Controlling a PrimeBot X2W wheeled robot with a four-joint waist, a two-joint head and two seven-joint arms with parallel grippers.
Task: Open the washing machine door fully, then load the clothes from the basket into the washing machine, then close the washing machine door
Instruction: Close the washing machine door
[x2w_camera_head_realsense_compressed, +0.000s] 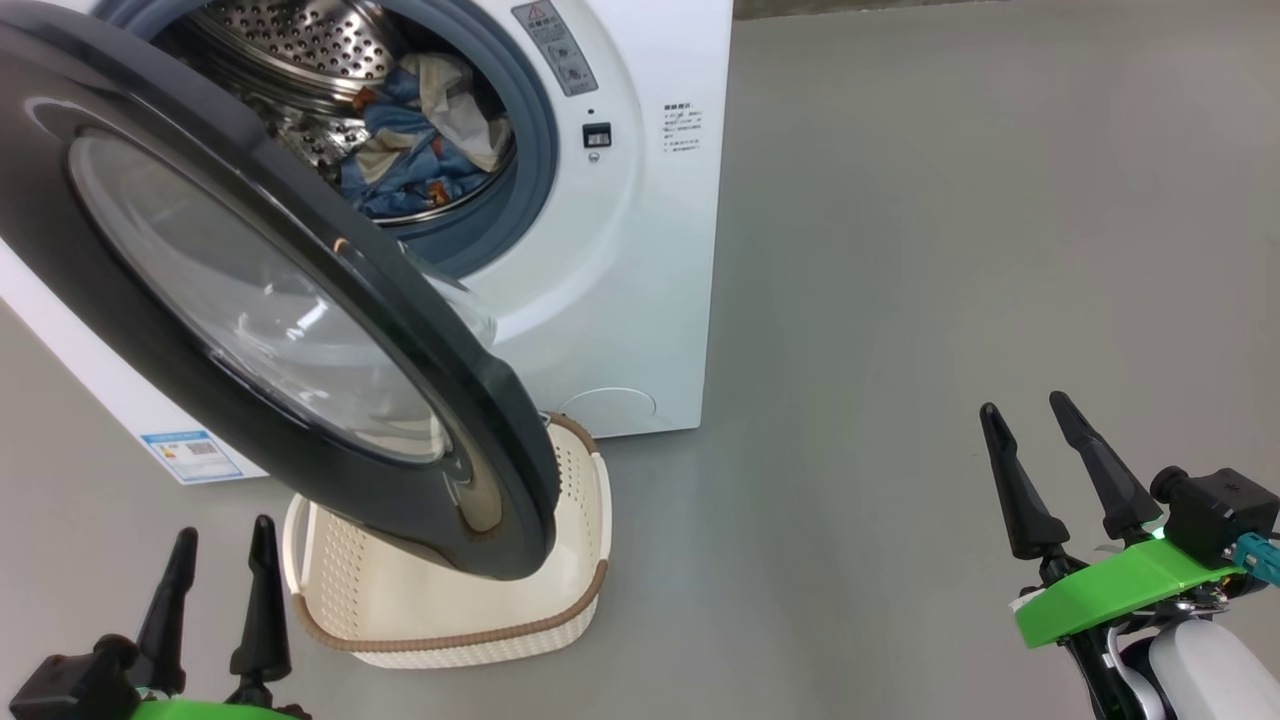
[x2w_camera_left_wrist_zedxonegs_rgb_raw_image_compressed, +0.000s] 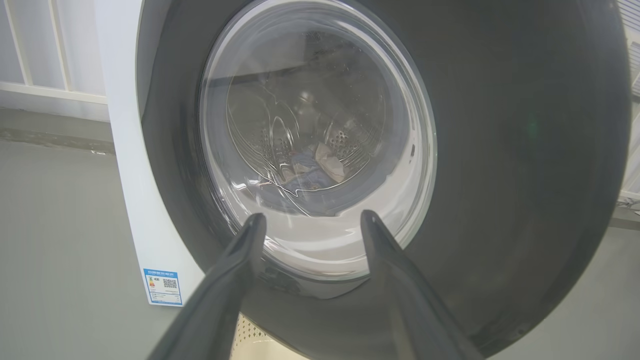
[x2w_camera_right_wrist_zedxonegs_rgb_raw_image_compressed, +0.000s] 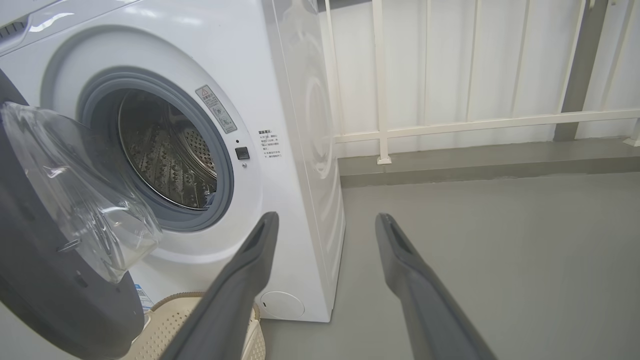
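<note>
Two steps look done. Head view: the clothes lie inside the washing machine, the basket on the near floor looks empty, and the washing machine door hangs half-swung above it. The left gripper and right gripper, near left and near right, hold nothing, fingers spread. Left wrist view: the door's outer face looms just beyond the spread fingers. Right wrist view: the door stands left of the machine's uncovered mouth. Closing remains, I judge: next, press the door's outer face shut.

Grey floor, white railing (perhaps metal)
</note>
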